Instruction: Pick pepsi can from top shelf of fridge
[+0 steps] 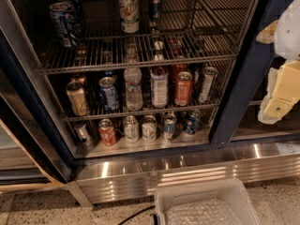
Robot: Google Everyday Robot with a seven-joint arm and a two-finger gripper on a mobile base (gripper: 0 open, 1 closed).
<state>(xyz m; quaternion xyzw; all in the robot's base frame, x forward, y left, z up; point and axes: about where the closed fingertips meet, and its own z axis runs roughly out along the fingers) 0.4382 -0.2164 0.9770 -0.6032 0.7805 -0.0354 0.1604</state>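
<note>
Fridge point(236, 86): open drinks cooler with a dark navy frame. It fills most of the camera view.
Top shelf point(201, 48): silver wire rack, the uppermost one in view. It spans the open compartment from left to right.
Pepsi can point(63, 23): upright at the far left end of the top shelf, dark blue with pale streaks and a silver top. More cans of the same kind stand just behind it, farther in.
White-and-green can point(129, 11): upright on the top shelf near its middle, well apart from the pepsi can.
Slim dark blue can point(155, 1): upright, just right of the white-and-green can and farther back.
Lower rack point(93, 115): crowded with upright cans and bottles; a further row of cans stands on the cooler floor beneath it.
Stainless base point(197, 168): ribbed metal strip along the bottom of the fridge.
End effector point(279, 102): cream and white, at the right edge of the view, in front of the navy frame. It is well apart from the pepsi can and outside the open compartment.
End effector state: spread fully open; nothing is seen held in it.
Plastic bin point(161, 198): translucent, on the speckled floor in the near foreground.
</note>
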